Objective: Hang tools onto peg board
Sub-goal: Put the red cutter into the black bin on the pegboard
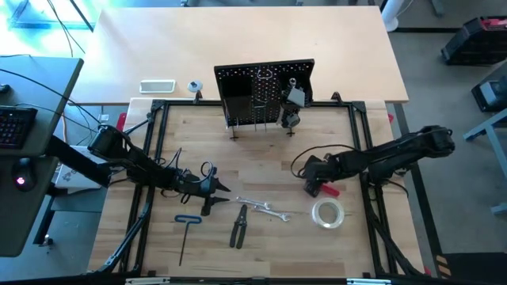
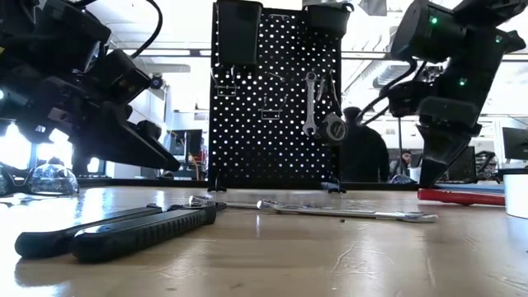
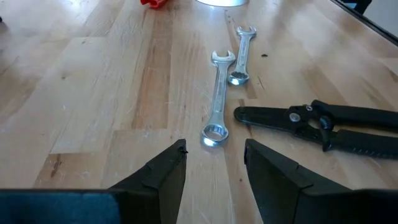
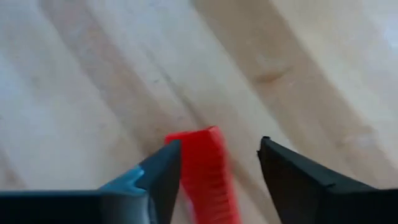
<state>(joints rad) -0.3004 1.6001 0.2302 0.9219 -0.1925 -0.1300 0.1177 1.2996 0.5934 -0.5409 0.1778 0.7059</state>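
The peg board stands upright at the far middle of the table, a wrench and a few small items already hooked on it, while the rest of the tools lie flat on the near half, probably so each can be taken in turn. The right gripper hangs low, jaws apart around the red-handled tool, not closed on it; the left gripper waits empty and open just short of the two silver wrenches
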